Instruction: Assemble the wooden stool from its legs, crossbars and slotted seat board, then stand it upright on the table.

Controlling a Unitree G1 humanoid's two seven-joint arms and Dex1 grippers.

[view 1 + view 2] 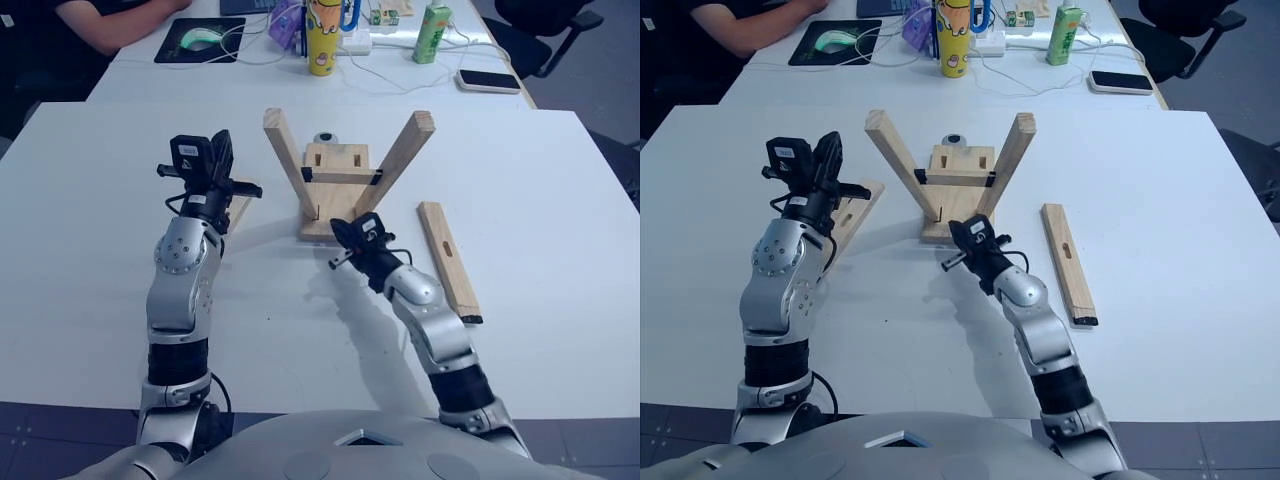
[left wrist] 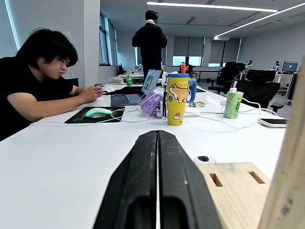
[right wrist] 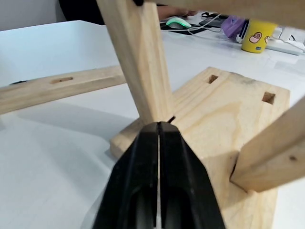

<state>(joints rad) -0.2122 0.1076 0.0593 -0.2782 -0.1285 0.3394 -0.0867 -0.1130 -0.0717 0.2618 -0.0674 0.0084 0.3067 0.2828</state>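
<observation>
Toward the far edge of the white desk point(image 1: 100, 250), the stool point(image 1: 336, 165) rests seat-down, legs point(image 1: 284, 150) splaying upward; left gripper point(image 1: 223, 152) and right gripper point(image 1: 337, 230) both pressed together.

Yellow cup point(image 1: 323, 40), green carton point(image 1: 432, 33) and phone point(image 1: 488, 80) (lying flat) sit on the far desk point(image 1: 415, 82).

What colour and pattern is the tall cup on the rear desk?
The cup is yellow with an orange cartoon cat; clearest in left wrist view.
</observation>
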